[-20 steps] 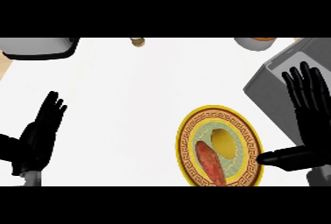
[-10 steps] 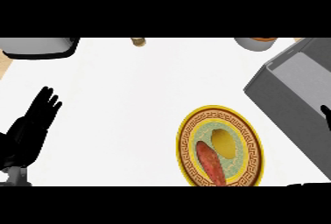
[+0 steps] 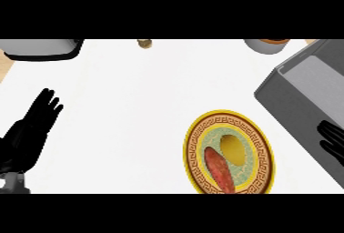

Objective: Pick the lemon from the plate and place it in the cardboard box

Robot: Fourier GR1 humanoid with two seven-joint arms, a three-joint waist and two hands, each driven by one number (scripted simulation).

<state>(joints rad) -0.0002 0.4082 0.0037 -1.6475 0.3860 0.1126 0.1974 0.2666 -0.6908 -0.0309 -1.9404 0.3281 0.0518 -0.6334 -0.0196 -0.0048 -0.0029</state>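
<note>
Resting with fingers straight, the left hand (image 3: pixel 30 134) holds nothing; the right hand (image 3: pixel 333 140), seemingly open, overlaps the grey box (image 3: pixel 302 86); the lemon (image 3: pixel 232 146) lies on the plate (image 3: pixel 263 166) beside 1 red item (image 3: pixel 219 169).

Flat, bright, even light falls on my counter (image 3: pixel 148 91), which reads almost pure white with no glare spots and no clear direction of source. Nothing casts a marked shadow: the plate (image 3: pixel 259 136) sits on the white with barely a dark rim beneath it, and my left hand (image 3: pixel 30 132), far to the plate's left, shows as a near-solid black shape with little surface shading. The grey box (image 3: pixel 302 86), above and right of the plate, carries soft tonal steps between its faces. Edges look slightly soft throughout; the plate appears stretched taller than wide.
</note>
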